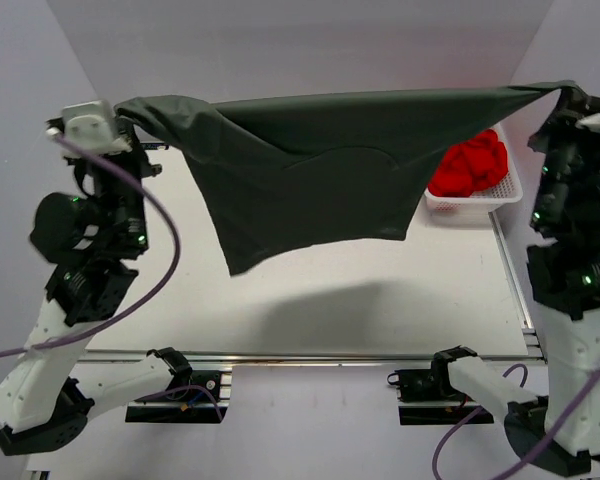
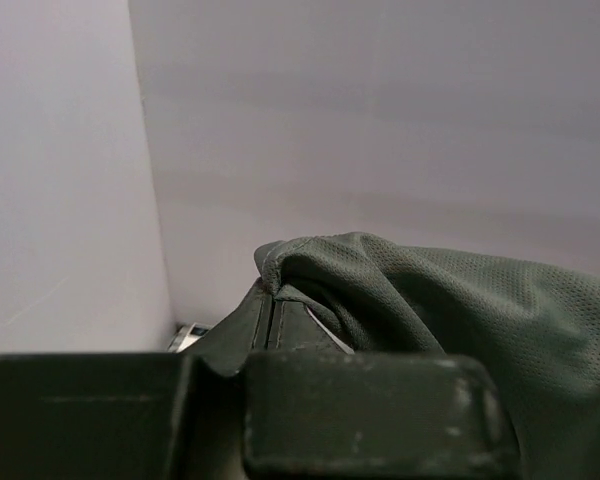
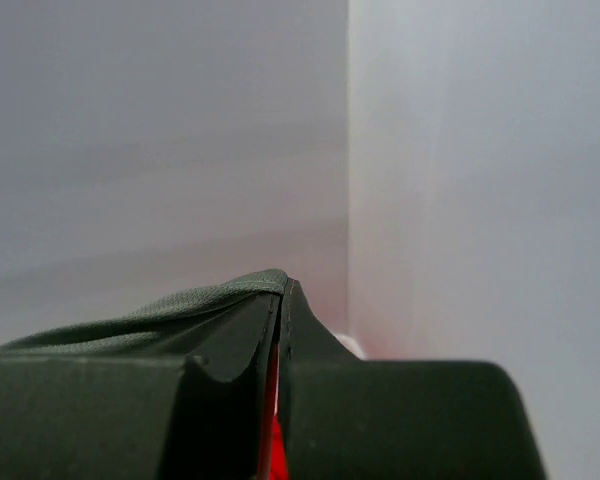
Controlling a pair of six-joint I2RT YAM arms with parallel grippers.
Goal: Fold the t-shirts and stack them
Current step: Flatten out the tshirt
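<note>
A dark charcoal-grey t-shirt (image 1: 320, 170) hangs stretched in the air between both arms, above the white table (image 1: 310, 300). My left gripper (image 1: 130, 105) is shut on its left corner, high at the far left. My right gripper (image 1: 563, 92) is shut on its right corner, high at the far right. The cloth sags from a taut top edge, and its lowest corner hangs at centre-left. In the left wrist view the cloth (image 2: 430, 300) bunches over my shut fingertips (image 2: 270, 300). In the right wrist view a cloth edge (image 3: 180, 310) is pinched at my fingertips (image 3: 283, 290).
A white basket (image 1: 480, 200) at the back right holds crumpled red cloth (image 1: 470, 165), partly behind the hanging shirt. Plain pale walls close in the back and both sides. A metal rail (image 1: 310, 357) runs along the table's near edge.
</note>
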